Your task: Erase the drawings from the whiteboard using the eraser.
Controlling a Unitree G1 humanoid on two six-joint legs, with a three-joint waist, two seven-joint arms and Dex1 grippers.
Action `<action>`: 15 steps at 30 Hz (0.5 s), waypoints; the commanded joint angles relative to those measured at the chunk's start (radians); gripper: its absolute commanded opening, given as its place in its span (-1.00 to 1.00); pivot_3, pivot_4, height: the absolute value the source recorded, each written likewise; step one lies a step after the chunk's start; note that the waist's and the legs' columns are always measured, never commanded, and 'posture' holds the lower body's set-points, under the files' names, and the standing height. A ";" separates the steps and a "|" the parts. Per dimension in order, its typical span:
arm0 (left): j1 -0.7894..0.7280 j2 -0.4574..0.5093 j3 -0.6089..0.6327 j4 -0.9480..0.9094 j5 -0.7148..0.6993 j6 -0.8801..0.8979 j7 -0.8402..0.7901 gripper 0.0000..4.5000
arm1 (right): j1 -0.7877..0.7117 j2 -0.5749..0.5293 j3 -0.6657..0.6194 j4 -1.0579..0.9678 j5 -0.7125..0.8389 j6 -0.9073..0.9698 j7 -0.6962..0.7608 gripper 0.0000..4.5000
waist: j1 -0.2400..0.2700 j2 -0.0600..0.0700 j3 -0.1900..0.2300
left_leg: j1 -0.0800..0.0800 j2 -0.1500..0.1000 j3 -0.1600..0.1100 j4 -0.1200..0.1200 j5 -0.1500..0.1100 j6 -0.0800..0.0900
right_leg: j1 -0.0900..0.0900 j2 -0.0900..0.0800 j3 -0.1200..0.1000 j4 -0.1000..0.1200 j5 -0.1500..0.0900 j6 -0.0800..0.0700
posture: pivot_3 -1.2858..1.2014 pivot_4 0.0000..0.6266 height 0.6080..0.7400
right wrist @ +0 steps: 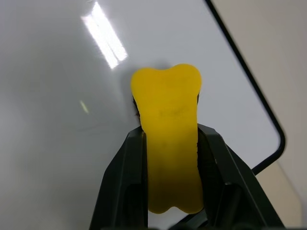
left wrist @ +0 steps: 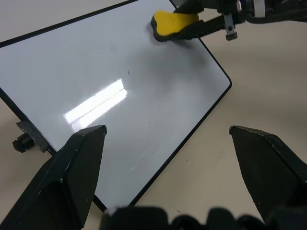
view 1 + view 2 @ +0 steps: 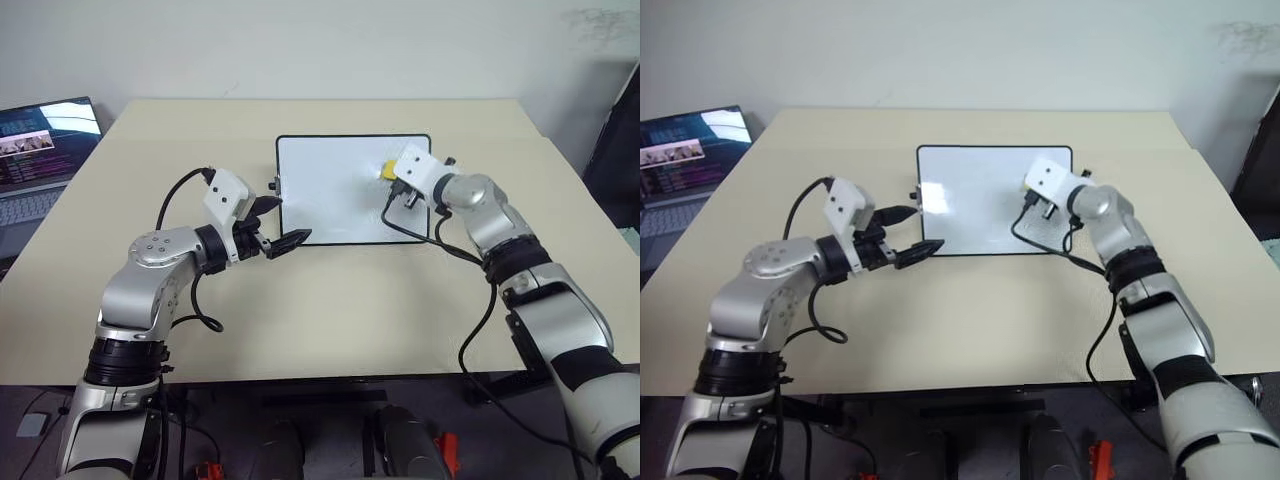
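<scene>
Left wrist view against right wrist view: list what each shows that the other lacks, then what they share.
Left wrist view alone: the left gripper with its fingers wide apart above the whiteboard's near edge, a black knob on the board's short side, and bare table past the corner.

Right wrist view alone: the right gripper's fingers seen close, clamped on both sides of the eraser.

Both: the whiteboard, its white surface with no red marks showing, a streak of glare, and the yellow eraser held over it by the right gripper.

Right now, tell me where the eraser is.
In the head views, the eraser is clamped in the right gripper over the whiteboard, by its far right corner.
</scene>
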 commanded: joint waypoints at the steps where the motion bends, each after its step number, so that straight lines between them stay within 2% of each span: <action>1: -0.019 0.009 0.016 -0.033 -0.003 -0.012 0.001 1.00 | -0.042 0.003 -0.006 0.056 -0.020 -0.019 -0.046 -0.55 | 0.000 0.000 0.000 | 0.000 0.000 0.000 -0.001 0.000 0.000 | 0.000 0.000 0.000 0.000 0.001 0.002 | 0.03 -0.52 1.00; 4: -0.015 0.011 0.019 -0.038 -0.005 -0.010 0.002 1.00 | -0.046 0.006 0.005 0.079 -0.023 -0.031 -0.032 -0.55 | 0.000 0.000 0.000 | 0.000 0.000 0.000 -0.004 -0.001 -0.001 | -0.001 0.000 0.000 -0.001 0.001 0.002 | 0.03 -0.52 1.00; 9: -0.013 0.011 0.020 -0.038 -0.005 -0.011 0.003 1.00 | 0.019 0.004 0.054 0.030 -0.026 -0.033 0.140 -0.55 | -0.005 0.000 0.000 | 0.001 0.000 0.000 -0.004 -0.001 -0.001 | -0.001 0.000 0.000 -0.001 0.000 0.002 | 0.03 -0.52 1.00; 12: -0.015 0.010 0.019 -0.036 -0.005 -0.012 0.000 1.00 | 0.092 -0.024 0.088 -0.047 -0.025 0.010 0.295 -0.55 | -0.006 0.000 0.000 | 0.003 0.000 0.000 -0.004 0.000 -0.001 | 0.000 0.000 0.000 0.000 0.000 0.002 | 0.03 -0.52 1.00; 15: -0.017 0.010 0.017 -0.032 -0.005 -0.013 -0.001 1.00 | 0.137 -0.048 0.096 -0.116 -0.030 0.050 0.361 -0.55 | -0.006 0.000 0.000 | 0.003 0.000 0.000 -0.004 -0.001 -0.001 | 0.001 0.000 0.000 0.000 0.000 0.002 | 0.03 -0.52 1.00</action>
